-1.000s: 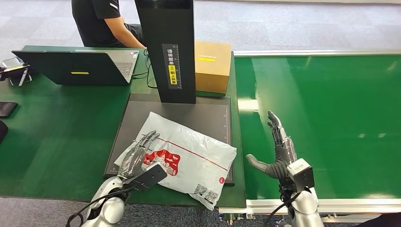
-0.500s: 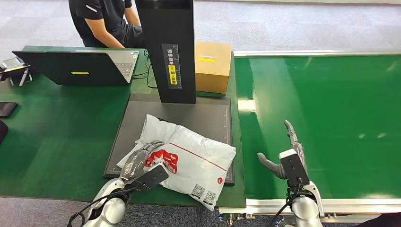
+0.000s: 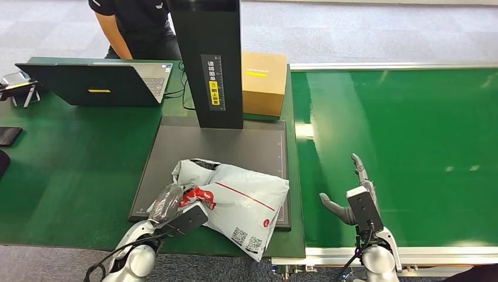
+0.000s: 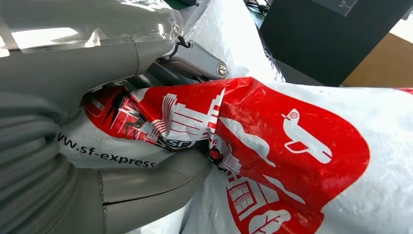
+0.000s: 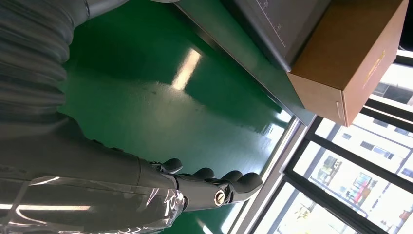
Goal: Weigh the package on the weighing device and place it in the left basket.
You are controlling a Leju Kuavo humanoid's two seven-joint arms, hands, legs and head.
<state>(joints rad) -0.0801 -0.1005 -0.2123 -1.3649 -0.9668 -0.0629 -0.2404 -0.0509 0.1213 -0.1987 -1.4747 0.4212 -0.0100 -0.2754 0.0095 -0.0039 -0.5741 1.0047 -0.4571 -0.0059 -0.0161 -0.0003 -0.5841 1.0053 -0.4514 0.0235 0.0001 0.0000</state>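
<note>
L hand [image 3: 171,201] grips the white courier package [image 3: 242,202] at its near-left corner, bunching the red-printed plastic; in the left wrist view the thumb [image 4: 146,187] and fingers [image 4: 195,58] pinch a fold of the bag [image 4: 292,146] betw. them. Package lies on the dark grey weighing platform [image 3: 176,147], near edge hanging over the table [image 3: 70,164] front, crumpled on the grip side. Black upright column [image 3: 208,59] w/ ruler label stands at the platform's back; cardboard box [image 3: 264,82] just beside it to the right. R hand [image 3: 352,197] hovers over the green conveyor belt [image 3: 411,135], fingers straight and spread, thumb out to the side, holding nothing; same in the right wrist view [image 5: 214,187]. Laptop [image 3: 97,82] sits open at back left of table, a person [image 3: 141,26] seated behind it. Phone [image 3: 9,135] at far left edge.
</note>
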